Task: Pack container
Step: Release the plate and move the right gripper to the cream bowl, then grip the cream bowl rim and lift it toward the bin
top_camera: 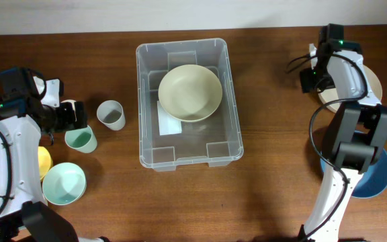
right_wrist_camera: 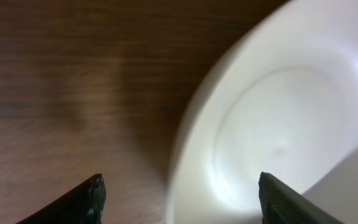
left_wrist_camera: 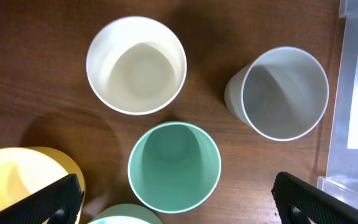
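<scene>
Brown wood desk (top_camera: 267,54) fills the whole overhead shot, and the container (top_camera: 142,101) sits right in the middle of it, upright, between the 2 arms. It's clear plastic, so you can see straight through to the bottom. 1 cream bowl (top_camera: 190,93) is inside, in the far half, and a white label (top_camera: 168,122) pokes out from under the bowl's near-left edge.

Most of the clutter is on the left. Over there the left hand (left_wrist_camera: 176,205) is spread wide and holding nothing, its dark fingertips (left_wrist_camera: 55,202) just peeking in at the bottom corners of the wrist view. Below it stand 3 cups, close together but not touching: a white cup (left_wrist_camera: 135,65), a grey cup (left_wrist_camera: 283,93) and a green cup (left_wrist_camera: 174,167), all upright and empty. The grey cup is the one nearest the container, whose wall shows at the right edge of that view. A yellow bowl (left_wrist_camera: 23,180) sits in the bottom-left corner, and the overhead shows a mint bowl (top_camera: 64,183) just beside it, nearer the front edge.

Over on the far right, the right hand (right_wrist_camera: 179,202) is open too, nothing between the fingers, hanging over the rim of a white dish (right_wrist_camera: 278,124). That view is blurry, but the hand is low over the desk. A blue bowl (top_camera: 375,176) sits nearer the front, mostly hidden by the right arm.
</scene>
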Controlling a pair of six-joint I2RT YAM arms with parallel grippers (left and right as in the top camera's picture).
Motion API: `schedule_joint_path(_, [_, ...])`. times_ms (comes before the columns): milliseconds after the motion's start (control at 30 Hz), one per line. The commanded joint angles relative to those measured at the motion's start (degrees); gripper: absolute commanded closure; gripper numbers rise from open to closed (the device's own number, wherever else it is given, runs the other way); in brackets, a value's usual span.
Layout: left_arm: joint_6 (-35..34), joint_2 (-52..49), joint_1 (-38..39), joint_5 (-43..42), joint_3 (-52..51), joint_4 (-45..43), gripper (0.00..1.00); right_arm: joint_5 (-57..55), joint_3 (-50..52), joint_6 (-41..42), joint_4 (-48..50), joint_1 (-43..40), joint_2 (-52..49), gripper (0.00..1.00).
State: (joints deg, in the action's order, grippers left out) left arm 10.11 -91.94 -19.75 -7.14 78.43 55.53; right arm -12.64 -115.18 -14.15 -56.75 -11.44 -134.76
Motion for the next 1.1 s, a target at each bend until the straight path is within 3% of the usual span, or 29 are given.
schedule_joint_path(0, [0.9,-0.1,-0.3,-1.0,0.5,0.5,0.0,-1.8,0.5,0.0,1.6,-2.1,-1.1,0.26])
schedule_joint_path(600, [0.9,-0.1,-0.3,-1.0,0.5,0.7,0.0,-1.6,0.5,0.1,2.6,-3.8,-5.4,0.26])
schedule_joint_path(733, [0.9,-0.1,-0.3,-1.0,0.5,0.7,0.0,-1.6,0.5,0.6,3.3,-3.7,-5.4,0.34])
schedule_joint_path(900, [0.9,-0.1,-0.3,-1.0,0.5,0.7,0.0,-1.5,0.5,1.1,3.5,-3.7,-5.4,0.51])
schedule_joint_path(1067, [0.9,-0.1,-0.3,-1.0,0.5,0.7,0.0,-1.1,0.5,1.1,3.5,-3.7,-5.4,0.59])
